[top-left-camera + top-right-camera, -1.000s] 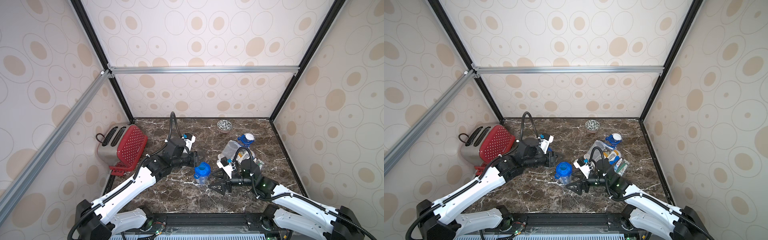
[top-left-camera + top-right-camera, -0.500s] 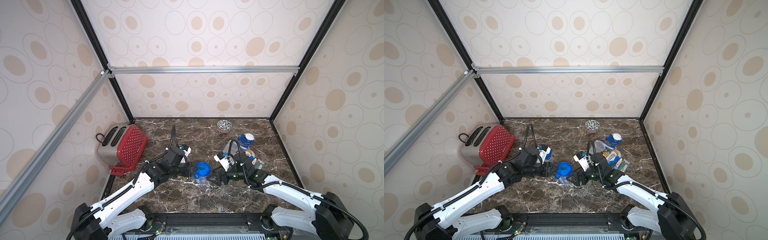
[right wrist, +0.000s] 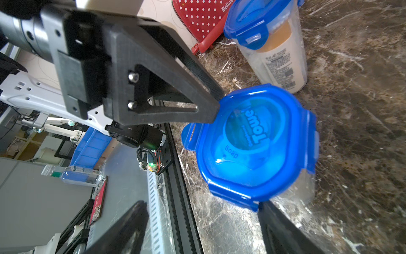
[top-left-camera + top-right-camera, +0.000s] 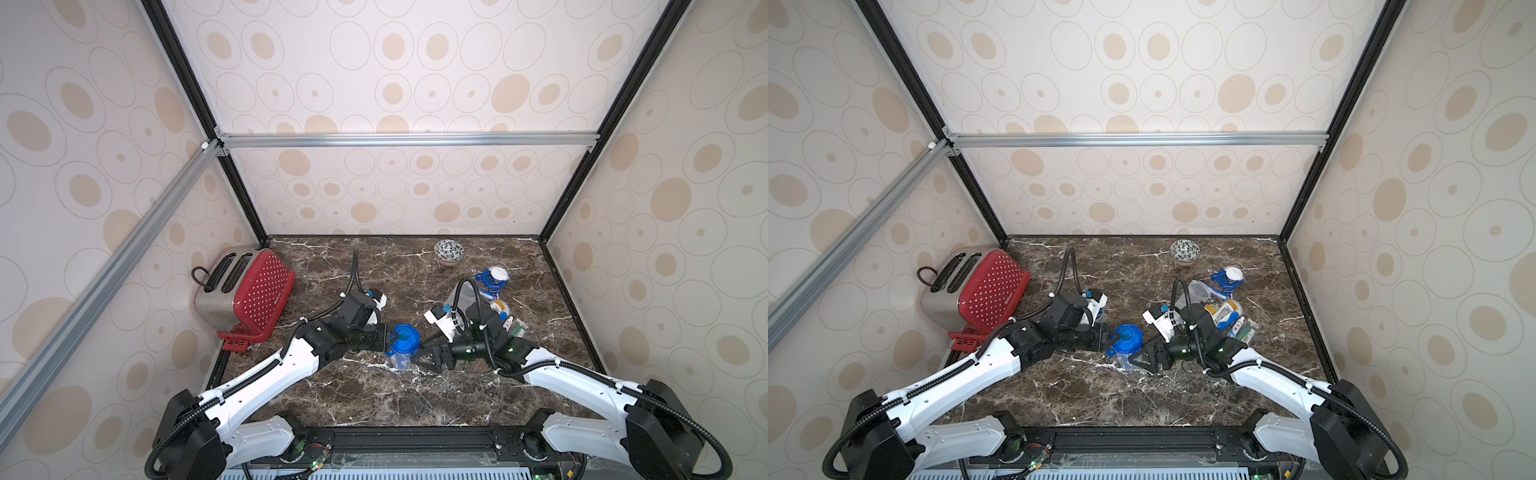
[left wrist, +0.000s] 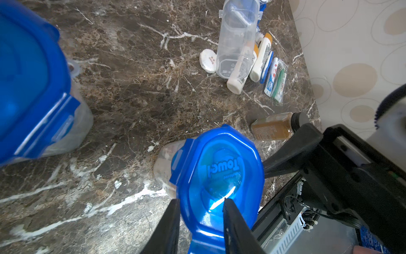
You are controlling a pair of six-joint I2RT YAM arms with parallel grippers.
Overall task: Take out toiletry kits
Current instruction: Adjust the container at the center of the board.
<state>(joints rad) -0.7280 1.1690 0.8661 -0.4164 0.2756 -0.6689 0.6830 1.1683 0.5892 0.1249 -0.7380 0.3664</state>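
Note:
A clear jar with a blue clip lid [image 4: 402, 337] [image 4: 1126, 336] stands mid-table; packets marked Towel and Soap show through the lid [image 3: 252, 140]. My left gripper [image 5: 201, 200] [image 4: 388, 338] is shut on a lid clip. My right gripper [image 3: 201, 204] [image 4: 420, 360] is open at the jar's other side, one finger [image 3: 276, 228] at a lid corner. Loose toiletry kits [image 5: 261, 66] [image 4: 505, 316] lie at the right: white bottles, a toothpaste tube, a wrapped toothbrush, a round packet [image 5: 207, 60]. A second lidded jar [image 3: 272, 44] [image 5: 33, 88] holds a gold-capped bottle.
An empty clear jar [image 5: 237, 39] lies on its side by the loose kits, its blue lid [image 4: 492, 278] behind it. A small brown jar [image 5: 272, 127] lies near my right arm. A red toaster [image 4: 245, 295] stands at the left and a patterned bowl [image 4: 449, 251] at the back.
My left gripper dropped onto the middle jar's lid and its jaws narrowed onto the clip. My right gripper slid in against the jar's other side and narrowed somewhat.

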